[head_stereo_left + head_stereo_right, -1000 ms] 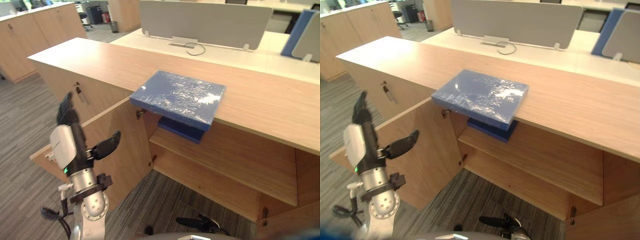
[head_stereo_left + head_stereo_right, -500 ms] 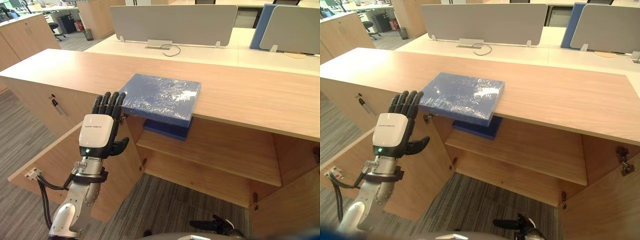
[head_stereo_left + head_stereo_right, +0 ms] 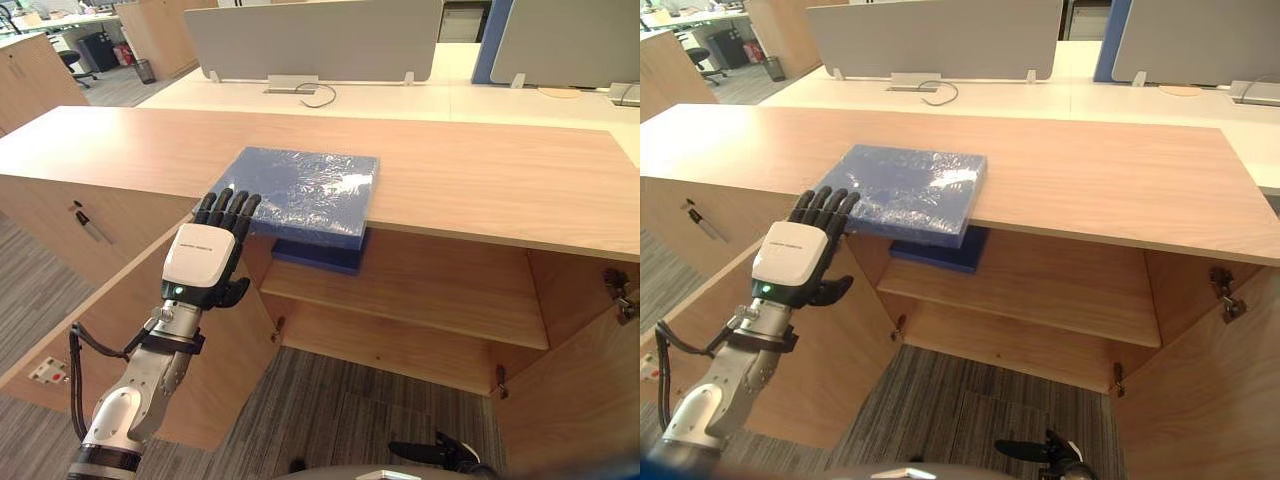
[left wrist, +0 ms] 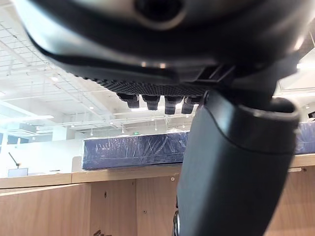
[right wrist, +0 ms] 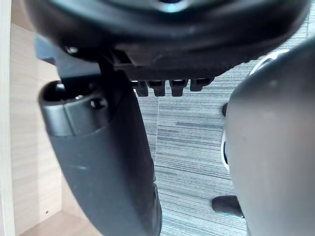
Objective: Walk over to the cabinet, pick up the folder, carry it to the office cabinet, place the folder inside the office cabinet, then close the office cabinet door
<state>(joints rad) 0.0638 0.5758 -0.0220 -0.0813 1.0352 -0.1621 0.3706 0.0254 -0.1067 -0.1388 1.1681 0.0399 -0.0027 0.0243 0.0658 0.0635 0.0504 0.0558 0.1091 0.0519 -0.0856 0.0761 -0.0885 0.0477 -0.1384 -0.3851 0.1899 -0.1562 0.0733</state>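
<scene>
The blue folder (image 3: 300, 190) lies flat on the bench (image 3: 480, 180), its front side jutting over the bench's front edge above the open office cabinet (image 3: 440, 270). Its long axis seems to run along that edge. The left hand (image 3: 200, 265) is the nearer 1, raised before the bench's front edge with fingers straight, holding nothing, tips by the folder's corner. I cannot tell if they touch. The right hand (image 3: 430, 455) hangs well below the bench, relaxed and empty. A darker blue item (image 3: 320, 255) under the bench top is mostly hidden.
</scene>
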